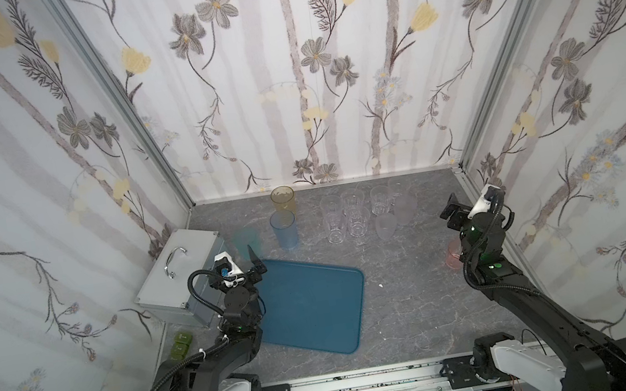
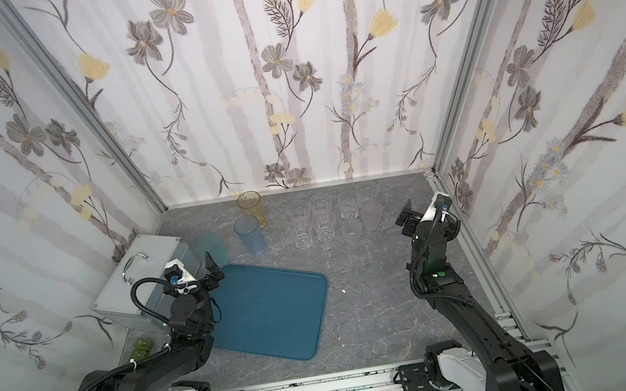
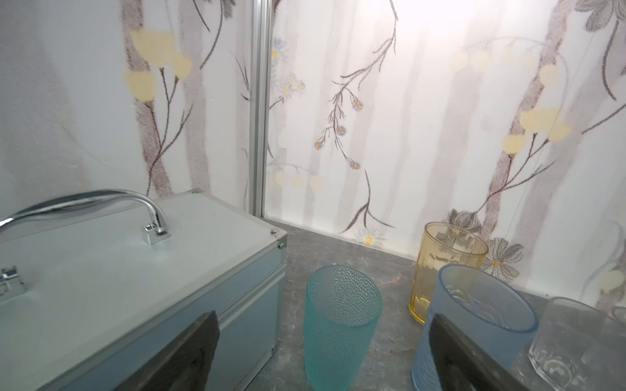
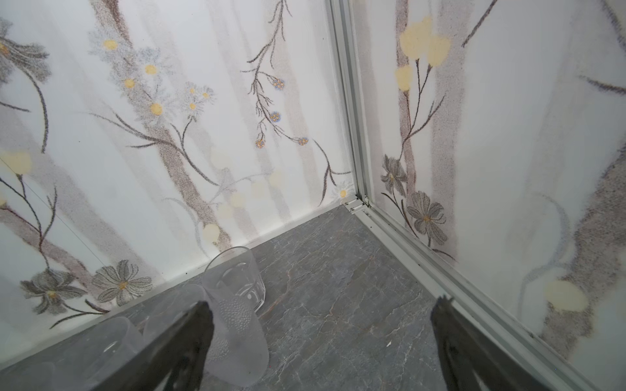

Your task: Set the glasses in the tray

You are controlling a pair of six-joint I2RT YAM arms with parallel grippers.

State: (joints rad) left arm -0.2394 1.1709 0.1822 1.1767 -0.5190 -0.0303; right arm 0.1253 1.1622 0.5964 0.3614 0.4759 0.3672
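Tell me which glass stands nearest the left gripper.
The teal glass, beside the silver case. It stands just beyond the open left gripper; the blue glass and amber glass stand farther off.

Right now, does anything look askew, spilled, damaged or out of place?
Nothing looks spilled or broken. The tray lies skewed to the edges of the table, and the pink glass stands alone beside the right arm, apart from the other glasses near the back.
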